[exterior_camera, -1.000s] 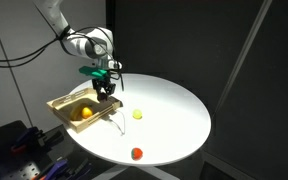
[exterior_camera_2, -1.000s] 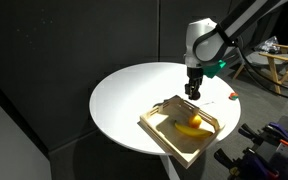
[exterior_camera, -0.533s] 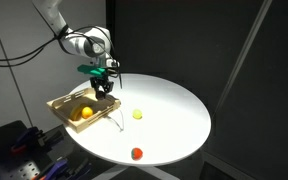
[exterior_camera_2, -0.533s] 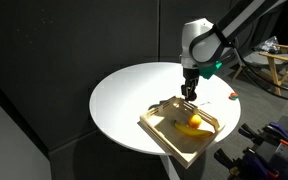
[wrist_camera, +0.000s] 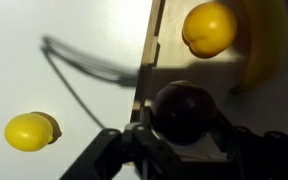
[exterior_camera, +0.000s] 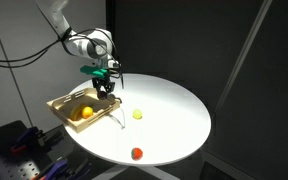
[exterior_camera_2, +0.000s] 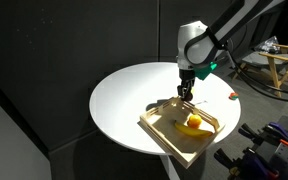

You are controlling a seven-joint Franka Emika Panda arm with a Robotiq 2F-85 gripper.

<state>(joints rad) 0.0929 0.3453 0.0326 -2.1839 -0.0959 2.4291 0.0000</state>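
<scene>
Wrist view: the gripper [wrist_camera: 184, 128] is clamped fairly wide on a dark red fruit [wrist_camera: 182, 106] at lower centre of the frame, directly over the rim of the wooden tray [wrist_camera: 149, 60]. An orange fruit [wrist_camera: 209, 28] and a banana [wrist_camera: 271, 50] lie in the tray, upper right. A yellow lemon [wrist_camera: 29, 131] rests on the white table [wrist_camera: 64, 40], lower left. Both exterior views show the gripper [exterior_camera: 106, 90] [exterior_camera_2: 186, 92] raised just above the tray edge.
</scene>
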